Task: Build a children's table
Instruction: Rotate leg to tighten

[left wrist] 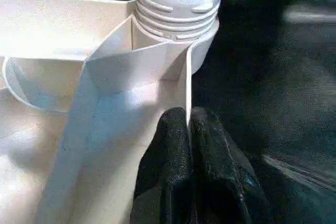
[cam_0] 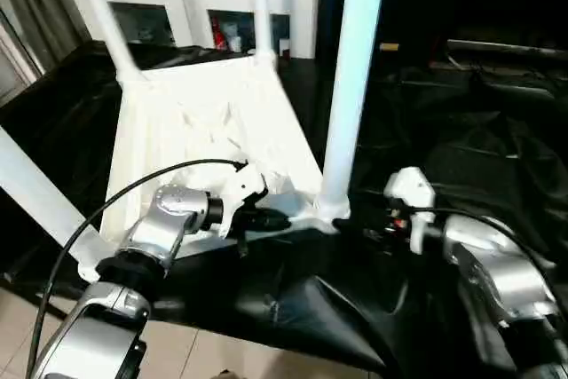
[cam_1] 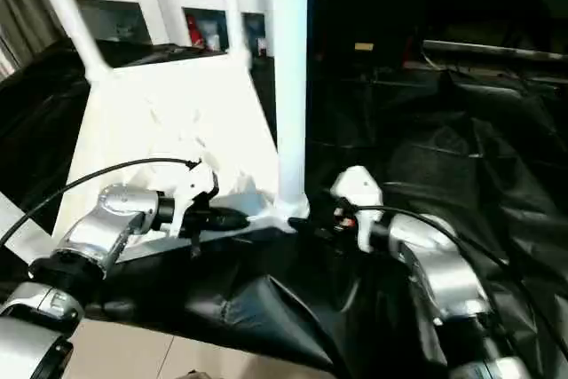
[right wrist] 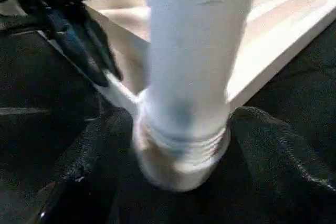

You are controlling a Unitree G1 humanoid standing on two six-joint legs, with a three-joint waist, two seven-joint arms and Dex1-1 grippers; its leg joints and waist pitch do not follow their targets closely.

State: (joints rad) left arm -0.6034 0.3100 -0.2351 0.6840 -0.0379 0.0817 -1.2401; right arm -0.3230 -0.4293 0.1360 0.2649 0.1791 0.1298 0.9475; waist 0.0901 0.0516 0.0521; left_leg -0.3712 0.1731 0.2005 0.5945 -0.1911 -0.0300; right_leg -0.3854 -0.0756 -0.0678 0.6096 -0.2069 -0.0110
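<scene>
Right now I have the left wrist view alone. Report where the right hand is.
Observer: The right hand is at the base of the near right leg, with a finger pressed against each side of it, level with the threads.
Operator: Count the other legs for me.
Observer: Three. Two rise from the far corners of the upturned tabletop, the far left leg and the far right leg. The near left leg slants outward to the robot's left.
</scene>
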